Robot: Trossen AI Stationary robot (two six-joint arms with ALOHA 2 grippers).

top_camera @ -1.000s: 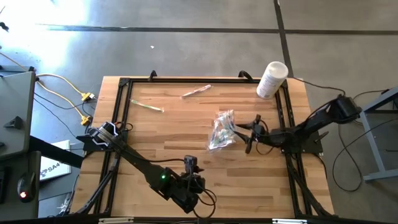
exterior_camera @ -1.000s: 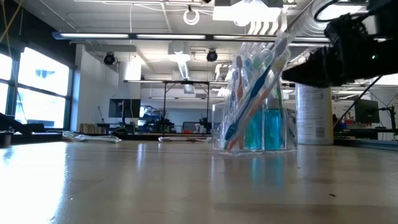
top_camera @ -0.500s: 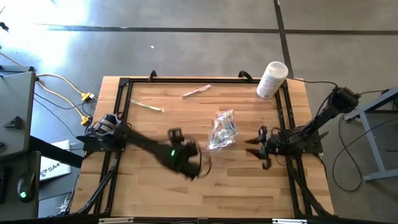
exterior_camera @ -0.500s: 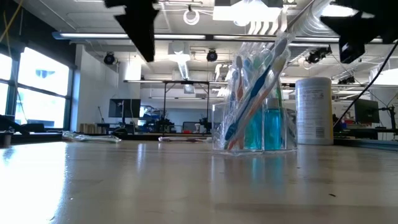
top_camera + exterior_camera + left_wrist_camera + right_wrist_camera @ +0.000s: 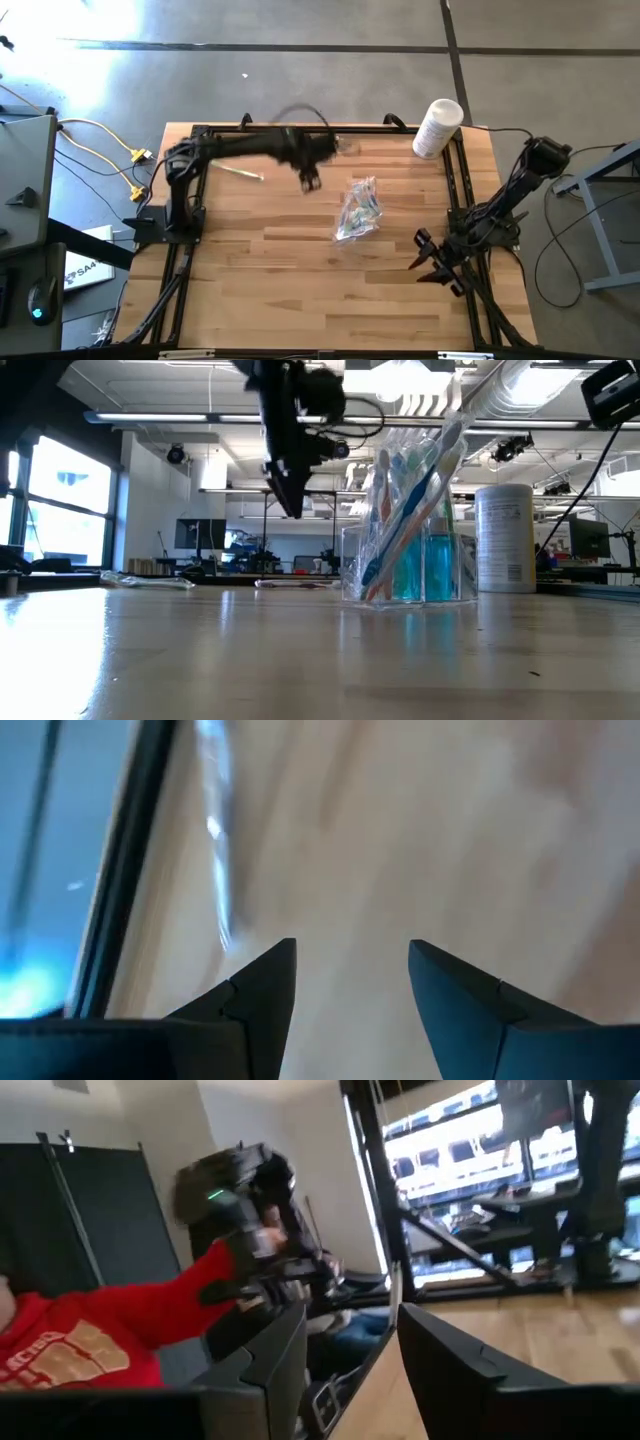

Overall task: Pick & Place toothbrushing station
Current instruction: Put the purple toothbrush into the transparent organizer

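Note:
A clear holder with several toothbrushes and teal bottles inside rests on the wooden table right of centre. It also shows in the low view (image 5: 410, 535). Two loose wrapped toothbrushes lie near the far edge, one (image 5: 318, 146) right of the other (image 5: 237, 171). My left gripper (image 5: 308, 178) is open and empty in the air over the far middle of the table, to the far left of the holder; its wrist view (image 5: 352, 980) shows one wrapped toothbrush (image 5: 215, 870). My right gripper (image 5: 430, 262) is open and empty at the table's right edge, near-right of the holder.
A white canister (image 5: 436, 127) stands at the far right corner. A black frame (image 5: 200, 135) runs along the table's edges. A person in a red top (image 5: 90, 1345) shows beyond the table in the right wrist view. Bare wood lies across the near half.
My left gripper has swung from the table's near edge up and across to the far middle. My right gripper has drawn back from the holder toward the table's right edge and its near side. The holder has stayed where it was.

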